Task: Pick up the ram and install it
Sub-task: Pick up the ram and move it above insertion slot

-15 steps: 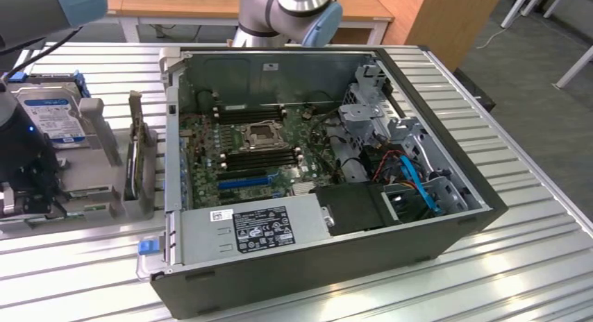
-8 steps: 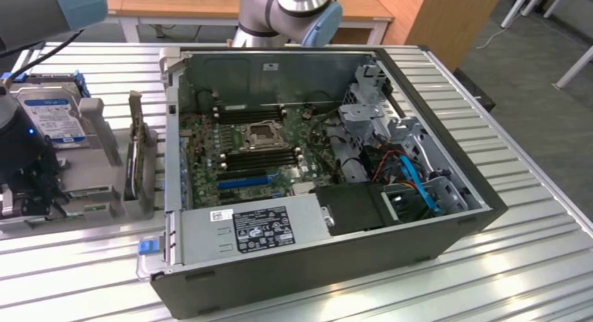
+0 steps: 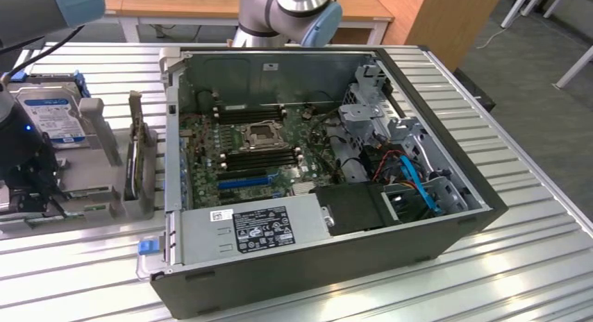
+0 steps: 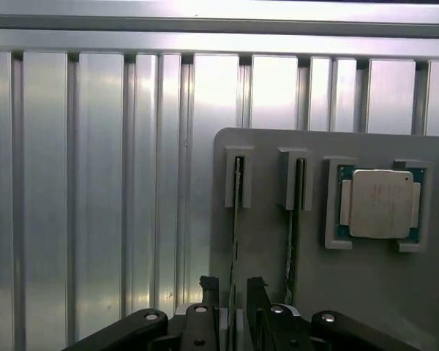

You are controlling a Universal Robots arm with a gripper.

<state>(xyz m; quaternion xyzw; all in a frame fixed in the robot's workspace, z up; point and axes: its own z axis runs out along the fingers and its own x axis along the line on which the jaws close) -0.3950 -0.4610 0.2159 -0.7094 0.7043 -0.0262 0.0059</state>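
Two rams stand on edge in slots of a grey fixture plate point(image 4: 263, 241). My gripper point(image 4: 232, 289) is open, and its dark fingers point(image 4: 209, 292) straddle the nearer ram point(image 4: 235, 219) with a gap on each side. A second ram point(image 4: 298, 219) stands parallel to it, just outside the other finger. In the exterior view my gripper point(image 3: 28, 190) hangs low over the fixture at the far left. The open computer case point(image 3: 315, 280) shows black memory slots point(image 3: 260, 159) on its motherboard.
A square silver-lidded processor chip point(image 4: 380, 203) sits in a pocket beside the rams. A hard drive point(image 3: 51, 114) and a thin card on edge point(image 3: 139, 152) stand on the fixture. A blue expansion slot point(image 3: 246, 180) and the power supply point(image 3: 255, 228) lie inside the case. Slatted metal table point(image 4: 95, 183) lies around.
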